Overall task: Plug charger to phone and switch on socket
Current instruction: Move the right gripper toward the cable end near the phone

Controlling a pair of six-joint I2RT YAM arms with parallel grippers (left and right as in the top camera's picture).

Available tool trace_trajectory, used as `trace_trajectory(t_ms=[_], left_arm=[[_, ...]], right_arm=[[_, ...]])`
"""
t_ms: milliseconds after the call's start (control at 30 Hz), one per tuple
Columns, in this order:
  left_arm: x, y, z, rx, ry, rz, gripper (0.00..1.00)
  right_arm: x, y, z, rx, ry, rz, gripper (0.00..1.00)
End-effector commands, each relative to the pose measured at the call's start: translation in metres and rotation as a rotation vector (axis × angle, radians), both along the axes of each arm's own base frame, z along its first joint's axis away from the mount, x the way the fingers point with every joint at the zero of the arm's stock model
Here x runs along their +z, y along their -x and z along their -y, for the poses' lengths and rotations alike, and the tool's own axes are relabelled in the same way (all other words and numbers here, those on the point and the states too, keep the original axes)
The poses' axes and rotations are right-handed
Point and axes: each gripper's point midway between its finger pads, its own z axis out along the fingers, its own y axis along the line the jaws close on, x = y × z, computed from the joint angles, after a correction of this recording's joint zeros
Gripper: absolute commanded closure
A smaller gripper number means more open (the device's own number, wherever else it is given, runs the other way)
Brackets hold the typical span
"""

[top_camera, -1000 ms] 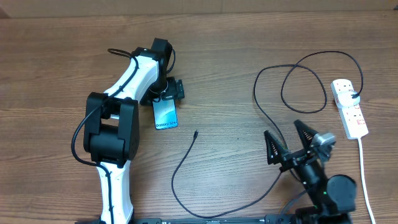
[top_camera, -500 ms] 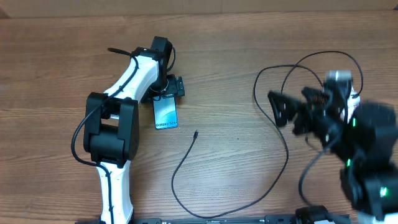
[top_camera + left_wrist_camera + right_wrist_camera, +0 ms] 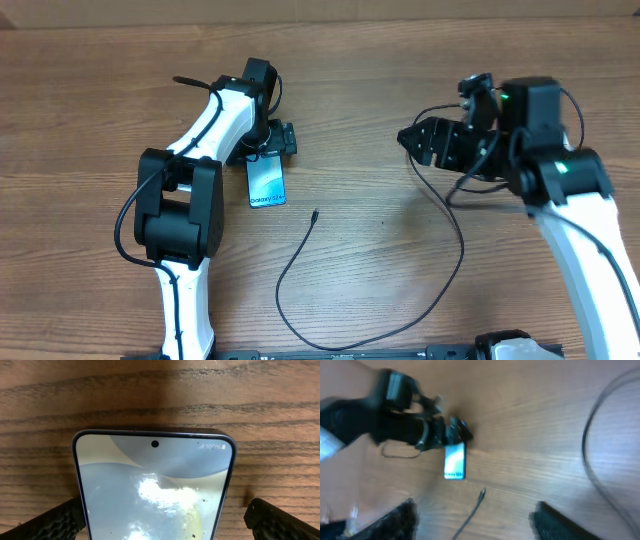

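The phone (image 3: 266,184) lies flat on the wooden table, screen up, its top end under my left gripper (image 3: 270,148). In the left wrist view the phone (image 3: 155,485) fills the gap between my open left gripper (image 3: 165,522), one finger (image 3: 55,522) close beside each long edge. The charger's plug tip (image 3: 315,213) lies free just right of the phone, and its black cable (image 3: 455,250) curves toward the right. My right gripper (image 3: 425,140) hovers at the back right, pointing left. It stands open and empty (image 3: 480,525), high above the table. The socket is hidden under the right arm.
The charger cable (image 3: 450,185) loops in a wide curve near the front edge (image 3: 300,325) and in coils under my right arm. The left arm's black base joint (image 3: 180,215) stands left of the phone. The blurred right wrist view shows the left arm (image 3: 395,415) and the phone (image 3: 455,460).
My right arm has swung up from the front right edge to the back right, covering the socket, and now points left. The left arm and phone have not moved.
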Motion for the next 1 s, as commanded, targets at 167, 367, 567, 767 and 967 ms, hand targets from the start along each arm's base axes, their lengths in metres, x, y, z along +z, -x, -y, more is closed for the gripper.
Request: trace_trajectory(t_ms=[167, 367, 567, 767, 967], left_arm=[[-0.008, 0.000, 0.002, 0.014, 0.018, -0.016, 0.00], [-0.008, 0.000, 0.001, 0.014, 0.018, -0.015, 0.00], [-0.007, -0.013, 0.007, 0.012, 0.046, 0.039, 0.01], [-0.007, -0.008, 0.016, 0.002, 0.094, 0.014, 0.00], [-0.008, 0.027, 0.005, -0.073, 0.048, -0.124, 0.00]], right_arm=[[-0.082, -0.011, -0.012, -0.011, 0.068, -0.263, 0.44], [-0.136, -0.004, -0.026, -0.046, 0.273, -0.363, 0.35], [-0.157, -0.006, -0.039, -0.094, 0.326, -0.382, 0.00], [-0.147, -0.026, -0.057, -0.074, 0.245, -0.298, 0.00], [-0.152, -0.009, -0.062, -0.039, 0.249, -0.359, 0.00]])
